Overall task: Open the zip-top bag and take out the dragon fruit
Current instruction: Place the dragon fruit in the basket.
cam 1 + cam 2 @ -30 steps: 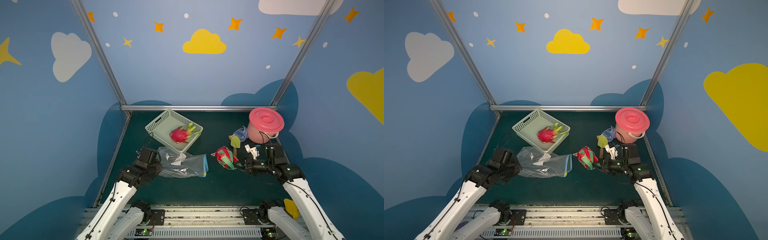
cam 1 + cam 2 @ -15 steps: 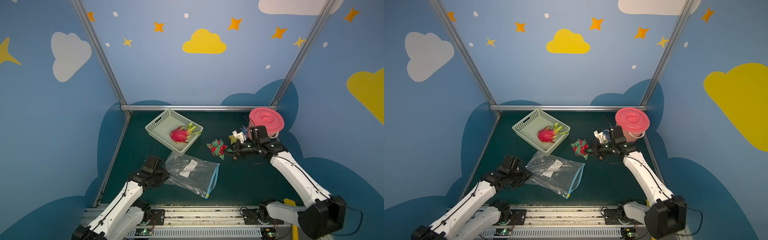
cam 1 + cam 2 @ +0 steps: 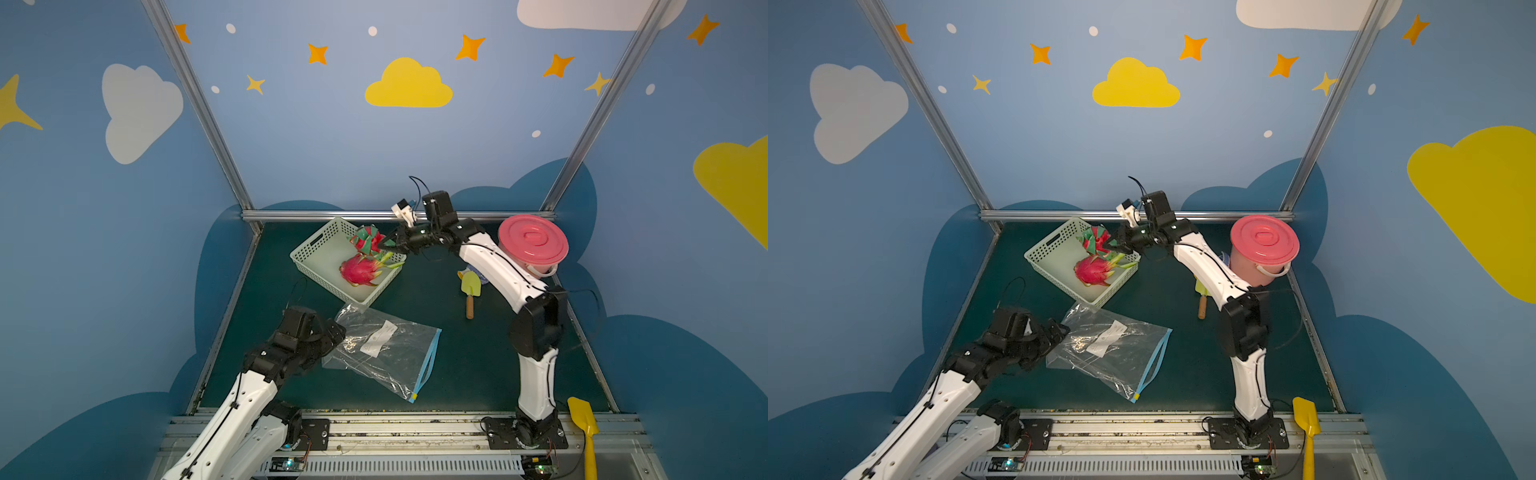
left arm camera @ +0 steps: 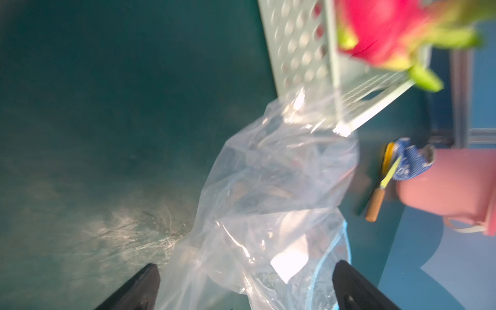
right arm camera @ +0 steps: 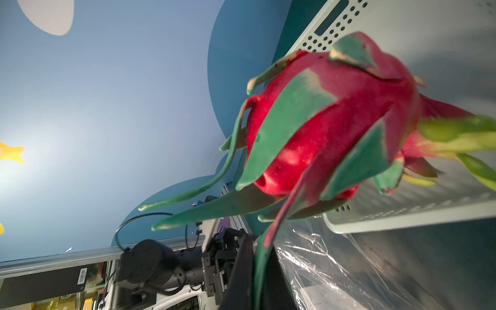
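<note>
progress | zip-top bag [image 3: 386, 353] lay empty on worktop [image 3: 469, 365]; right claw [image 3: 390, 246] gripped dragon fruit [image 3: 368, 240] by a leaf above basket [image 3: 318, 253]; left claw [image 4: 245, 268] stood open at bag's edge | left, I judged: set fruit down

Clear zip-top bag [image 3: 386, 353] lies flat, empty; green-scaled dragon fruit [image 3: 368, 240] hangs above the basket [image 3: 316, 253].
</note>
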`<state>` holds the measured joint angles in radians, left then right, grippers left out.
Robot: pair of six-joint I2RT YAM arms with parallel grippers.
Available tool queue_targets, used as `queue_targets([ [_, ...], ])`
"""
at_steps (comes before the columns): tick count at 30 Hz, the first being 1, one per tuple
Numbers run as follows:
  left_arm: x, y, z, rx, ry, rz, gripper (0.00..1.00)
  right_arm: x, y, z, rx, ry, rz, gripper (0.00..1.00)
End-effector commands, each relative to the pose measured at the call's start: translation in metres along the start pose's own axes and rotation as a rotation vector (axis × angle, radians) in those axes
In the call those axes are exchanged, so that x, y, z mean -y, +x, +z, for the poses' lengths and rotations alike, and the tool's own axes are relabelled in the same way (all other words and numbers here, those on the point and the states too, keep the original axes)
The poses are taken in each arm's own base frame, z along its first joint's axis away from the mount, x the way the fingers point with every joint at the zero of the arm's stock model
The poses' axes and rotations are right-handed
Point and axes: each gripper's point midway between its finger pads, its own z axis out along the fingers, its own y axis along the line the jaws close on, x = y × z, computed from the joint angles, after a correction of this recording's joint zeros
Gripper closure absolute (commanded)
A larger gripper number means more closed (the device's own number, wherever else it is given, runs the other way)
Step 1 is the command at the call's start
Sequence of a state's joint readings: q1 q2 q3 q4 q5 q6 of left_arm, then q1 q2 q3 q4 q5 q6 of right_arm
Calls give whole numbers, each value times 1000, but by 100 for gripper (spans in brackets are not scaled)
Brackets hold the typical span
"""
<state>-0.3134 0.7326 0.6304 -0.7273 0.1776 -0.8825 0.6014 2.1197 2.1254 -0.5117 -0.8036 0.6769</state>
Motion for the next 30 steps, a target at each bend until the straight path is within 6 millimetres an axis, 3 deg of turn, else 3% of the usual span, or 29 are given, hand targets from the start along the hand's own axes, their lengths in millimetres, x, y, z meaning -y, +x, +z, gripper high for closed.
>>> queue_targets([
  [1, -23, 0, -14, 14, -112, 16, 0, -5, -21, 29, -17, -84, -34, 100],
  [4, -19, -4, -22, 28, -115, 36, 0, 19, -45, 60, -1, -135, 9, 100],
  [8, -7, -8, -30, 17, -102, 67, 0, 60, -74, 85, 74, -197, 108, 100],
  [12, -1, -11, -35, 7, -110, 84, 0, 75, -81, 93, 115, -198, 98, 83],
  [14, 2, -13, -37, 9, -113, 90, 0, 74, -82, 93, 121, -208, 93, 60],
  [16, 4, -15, -39, 11, -115, 95, 0, 68, -84, 90, 125, -215, 85, 52],
  [20, 12, -25, -43, 39, -111, 108, 0, 33, -89, 69, 140, -234, 21, 45],
  [25, 25, -50, -53, 150, -94, 128, 0, -29, -90, 15, 174, -200, -97, 43],
  [27, 28, -65, -63, 232, -102, 140, 0, -41, -79, -7, 169, -144, -146, 34],
  [30, 28, -88, -83, 378, -123, 170, 0, -39, -55, -42, 175, -11, -215, 30],
])
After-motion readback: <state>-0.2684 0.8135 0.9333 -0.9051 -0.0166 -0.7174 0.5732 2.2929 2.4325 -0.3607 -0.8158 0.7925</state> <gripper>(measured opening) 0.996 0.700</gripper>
